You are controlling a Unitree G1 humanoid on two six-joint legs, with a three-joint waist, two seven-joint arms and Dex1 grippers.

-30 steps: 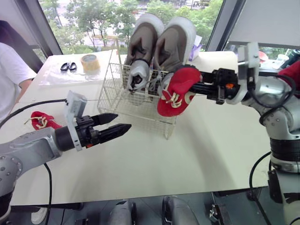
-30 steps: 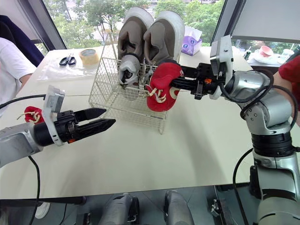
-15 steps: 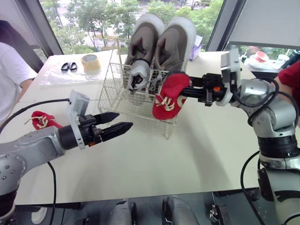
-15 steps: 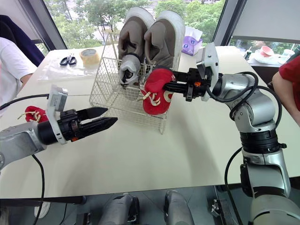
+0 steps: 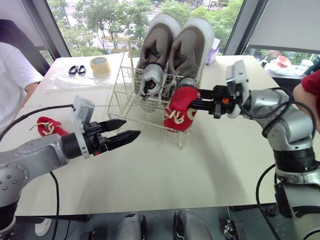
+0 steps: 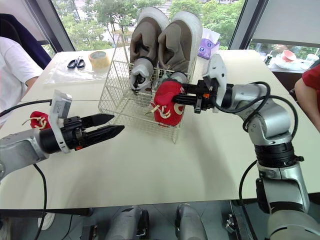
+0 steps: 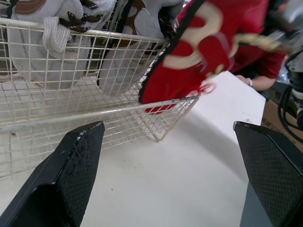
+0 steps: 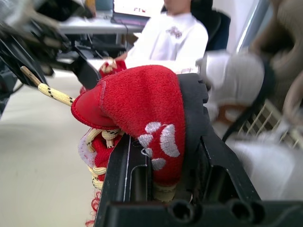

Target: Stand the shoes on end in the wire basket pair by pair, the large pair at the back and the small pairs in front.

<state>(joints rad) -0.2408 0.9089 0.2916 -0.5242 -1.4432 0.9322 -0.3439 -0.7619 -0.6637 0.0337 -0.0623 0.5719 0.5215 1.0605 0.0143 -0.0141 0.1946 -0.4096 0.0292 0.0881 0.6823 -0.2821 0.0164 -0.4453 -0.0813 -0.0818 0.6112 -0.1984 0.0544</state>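
A white wire basket stands on the table with a large grey pair of shoes upright on end along its back. My right gripper is shut on a small red shoe with cream laces, held toe down at the basket's front right corner. In the left wrist view the red shoe has its lower end behind the front wires. A second red shoe lies on the table at the far left. My left gripper is open and empty, a short way in front of the basket.
Scissors and a tape roll lie at the back left. A person in white sits at the left edge, and a red sleeve shows at the right. A purple tissue box stands behind the basket.
My right gripper has carried the red shoe leftward and down, from beside the basket to its front right corner. The left gripper has barely moved.
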